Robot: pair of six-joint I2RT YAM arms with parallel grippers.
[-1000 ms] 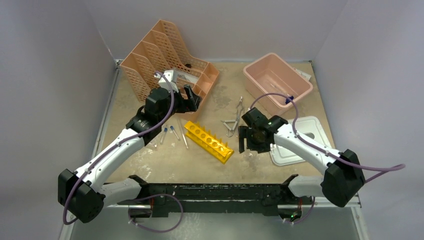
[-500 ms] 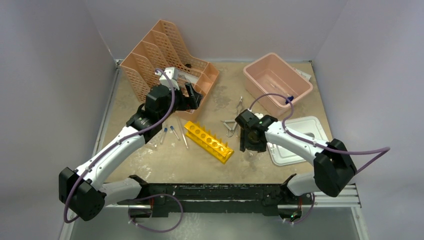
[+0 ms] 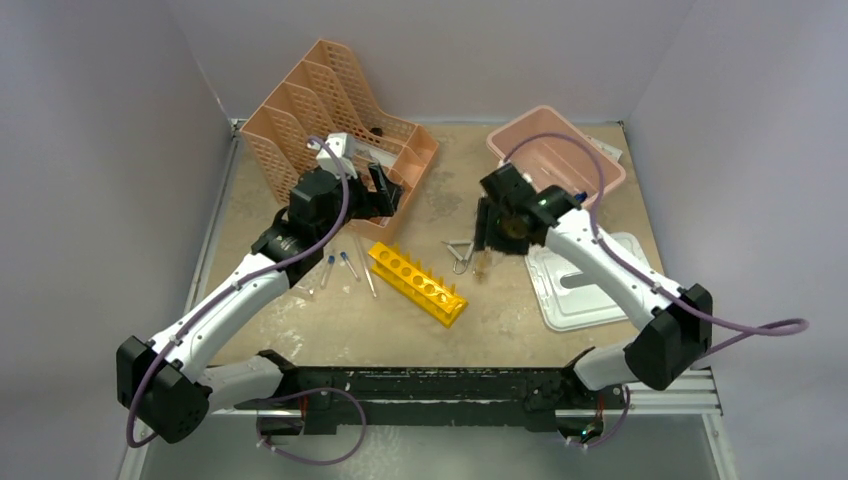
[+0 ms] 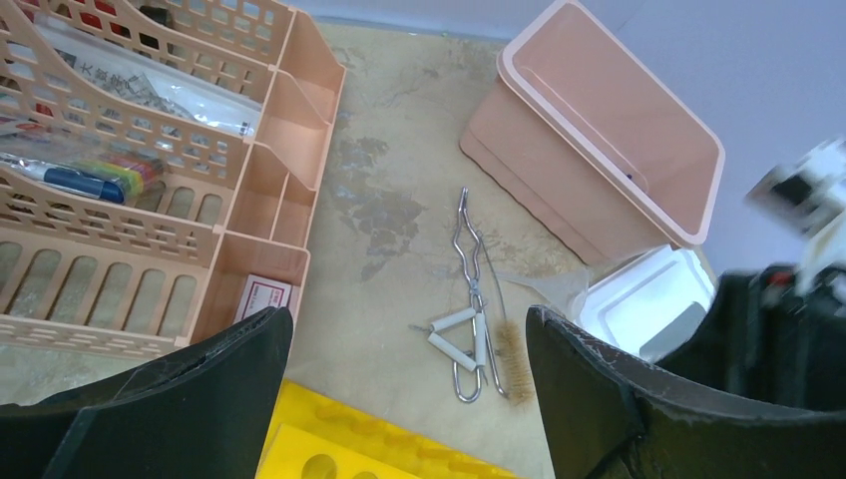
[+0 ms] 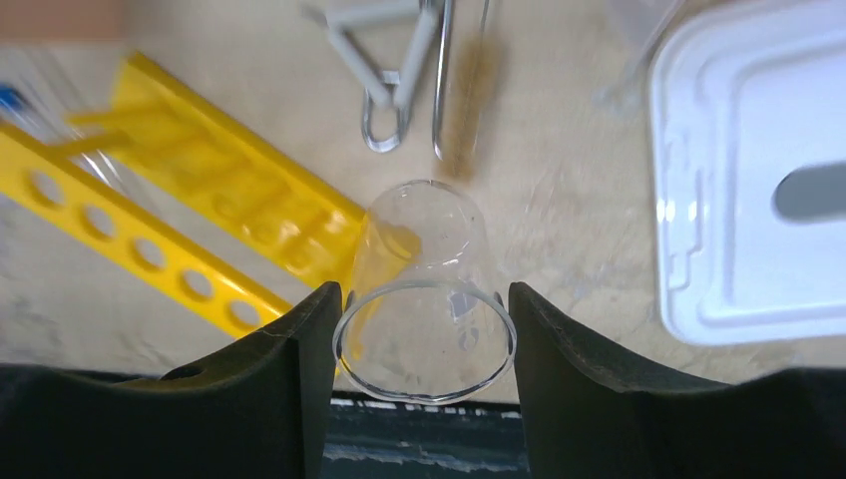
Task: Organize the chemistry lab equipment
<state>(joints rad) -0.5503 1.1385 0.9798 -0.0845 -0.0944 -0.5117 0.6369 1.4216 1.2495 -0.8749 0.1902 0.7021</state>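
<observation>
– Just past the yellow test-tube rack (image 3: 417,284), item one?
– Clear beaker (image 5: 424,289), pinched at its rim by the right gripper (image 5: 424,304), likely for stowing.
– Left gripper (image 4: 407,321)?
– Spread, holding nothing, behind the rack. Tongs (image 4: 469,299) right of it, blue-capped tubes (image 3: 335,265) left, unsorted.

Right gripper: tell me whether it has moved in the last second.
Yes. The right gripper, gripping the clear beaker, has moved back along the white lid's left edge toward the pink tub.
</observation>
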